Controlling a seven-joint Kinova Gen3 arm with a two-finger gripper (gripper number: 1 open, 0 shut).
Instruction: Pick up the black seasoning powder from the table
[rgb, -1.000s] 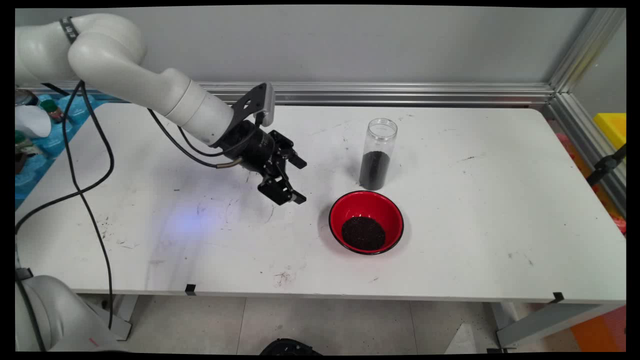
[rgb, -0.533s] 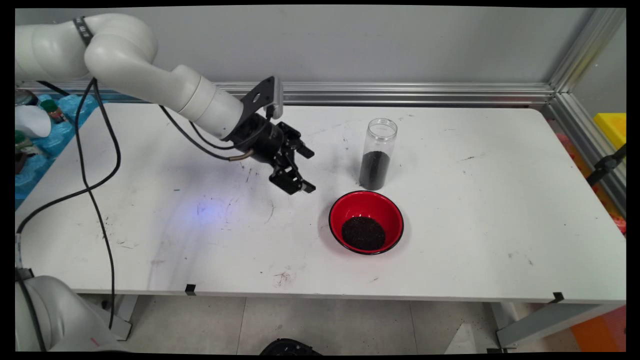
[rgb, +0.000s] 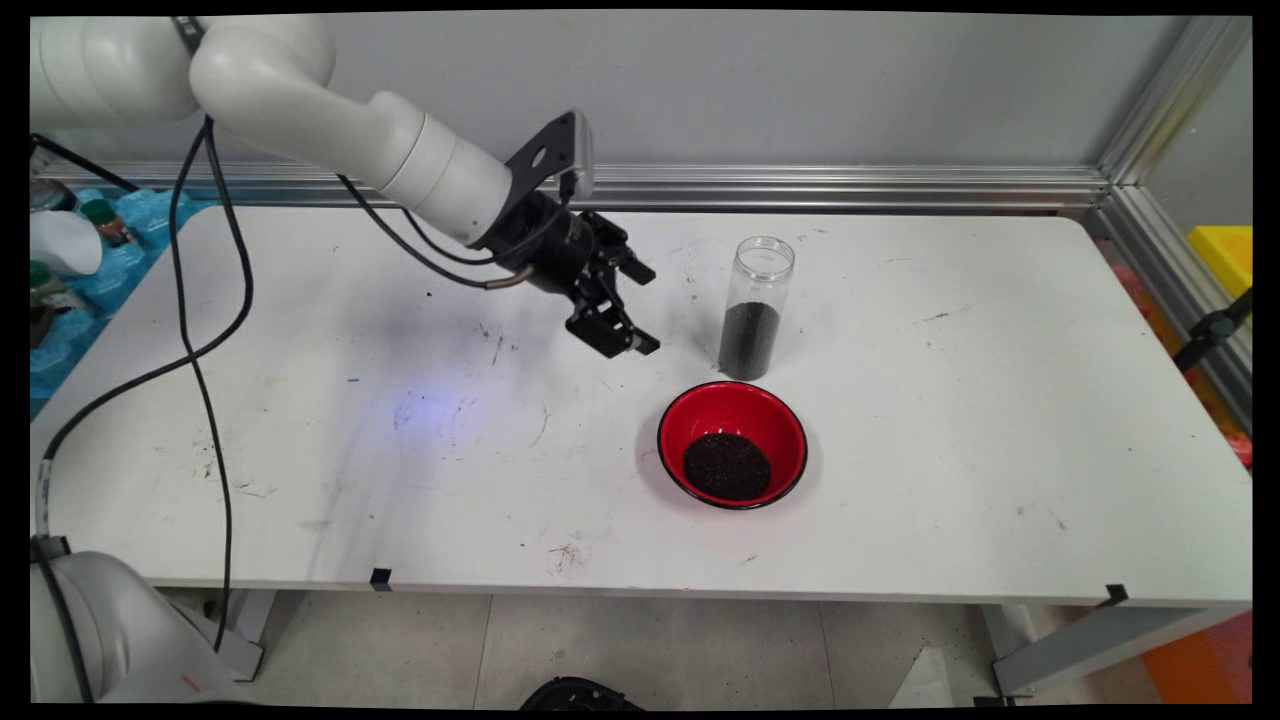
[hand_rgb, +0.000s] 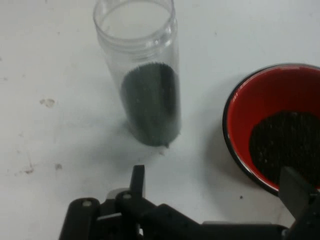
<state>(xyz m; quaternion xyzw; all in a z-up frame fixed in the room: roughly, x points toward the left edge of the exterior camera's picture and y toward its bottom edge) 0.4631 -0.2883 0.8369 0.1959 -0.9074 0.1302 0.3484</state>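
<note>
Over on the left, the white arm (rgb: 330, 130) reaches in across the counter (rgb: 1000, 400), cables (rgb: 200, 330) hanging loose below it. The gripper (rgb: 640, 310) hovers above the surface, its fingers (rgb: 612, 335) spread wide apart and holding nothing at all.

Just to its right stands the jar (rgb: 755, 308), clear, upright, lid off, dark grains filling roughly its lower half. In the hand view the jar (hand_rgb: 142, 75) sits dead ahead, with one finger (hand_rgb: 137, 181) low at the left and the other at the far right edge, in front of the bowl.

And here is the worry. That jar is tall, narrow and open at the top. A finger clipping its side off-centre could well tip it and send grains across the counter. Smooth clear walls may also slip in a loose hold.

Further right and nearer the camera, the red bowl (rgb: 733, 442) holds a mound of the same dark grains. It sits just beside the jar, apart from it but only barely. A wide-open finger sweeping past on that side could catch the bowl's rim (hand_rgb: 227, 125) and shove or flip it, scattering the contents.
</note>
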